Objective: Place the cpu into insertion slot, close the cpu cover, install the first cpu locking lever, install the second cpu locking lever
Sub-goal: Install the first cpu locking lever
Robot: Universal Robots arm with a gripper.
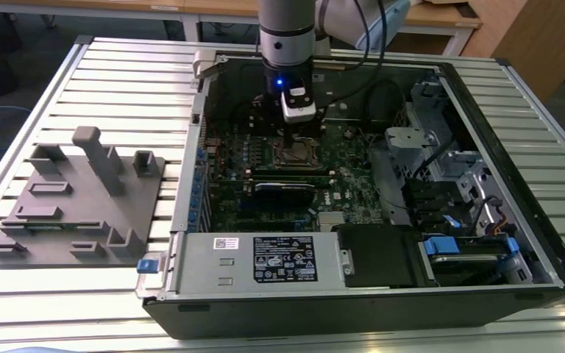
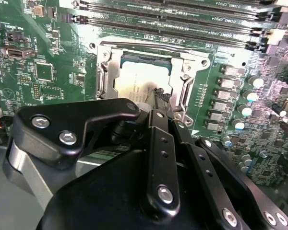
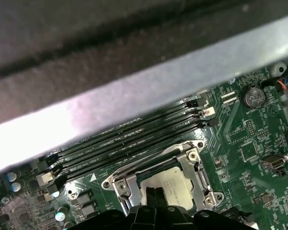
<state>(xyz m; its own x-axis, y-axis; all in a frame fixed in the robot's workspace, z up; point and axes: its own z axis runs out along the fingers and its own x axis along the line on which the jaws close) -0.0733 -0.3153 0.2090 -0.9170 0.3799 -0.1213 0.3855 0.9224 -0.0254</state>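
The cpu (image 2: 137, 84), a small flat square with a dull silver-grey metal top, lies seated in the insertion slot (image 2: 103, 76) on the green motherboard (image 2: 43, 72) in the second wrist view. The cpu cover (image 2: 192, 62), a thin silvery frame with a square window, lies flat around the chip. The gripper (image 2: 159, 95) reaches down with its black fingers clenched together, their narrow tips at the chip's edge, grasping nothing. Long black memory slots (image 2: 173, 21) run beside the socket, and small round capacitors (image 2: 252, 81) stand in a row on its other side.

In the first wrist view the cpu (image 3: 175, 184) shows pale inside the cover (image 3: 194, 160), with the gripper's (image 3: 153, 196) closed tips over it. A grey metal rail (image 3: 134, 91) of the case crosses above the memory slots (image 3: 129, 143).

In the exterior view the arm (image 1: 285, 37) stands upright inside an open black computer case (image 1: 361, 323) lying on a desk (image 1: 115, 81) of ribbed aluminium slats. The gripper (image 1: 294, 136) hangs over the slot (image 1: 296, 154). A grey moulded fixture (image 1: 76, 206) with upright pegs rests at the exterior view's left. Wooden furniture (image 1: 528, 37) stands behind.
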